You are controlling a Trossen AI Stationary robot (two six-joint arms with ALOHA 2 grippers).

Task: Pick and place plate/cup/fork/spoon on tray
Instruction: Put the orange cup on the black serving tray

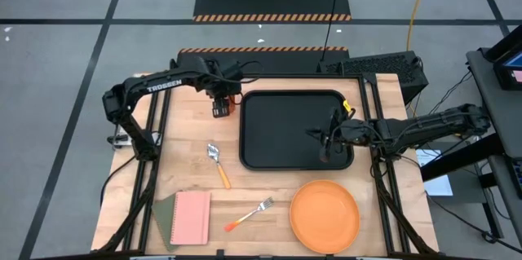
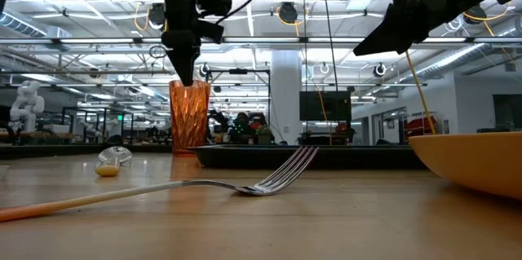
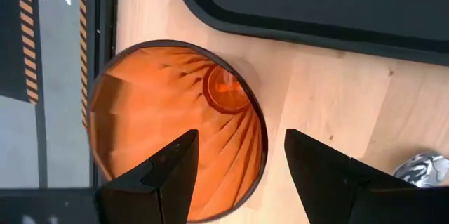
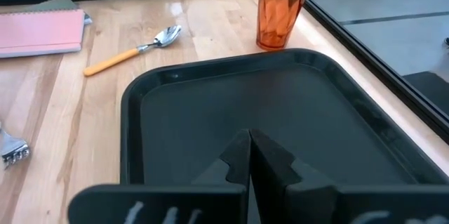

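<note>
High view: tray (image 1: 277, 130) centre, bare; plate (image 1: 325, 216) lower right, fork (image 1: 249, 214), spoon (image 1: 218, 164) on table. Nothing placed yet.
Left wrist view: left gripper (image 3: 242, 168) released, straddling cup (image 3: 175, 129) rim.
Right wrist view: right gripper (image 4: 250, 155) clenched, empty, over tray.

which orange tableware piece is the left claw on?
The translucent orange plastic cup beside the black tray: the open left claw straddles its rim. Plate, fork and spoon lie untouched.

Light wood table (image 1: 277, 203), grey floor (image 1: 65, 56) with dark lines, black mat with orange stripes (image 1: 272, 3), big room, many ceiling lights (image 2: 287, 11), white pillar (image 2: 285, 97)
</note>
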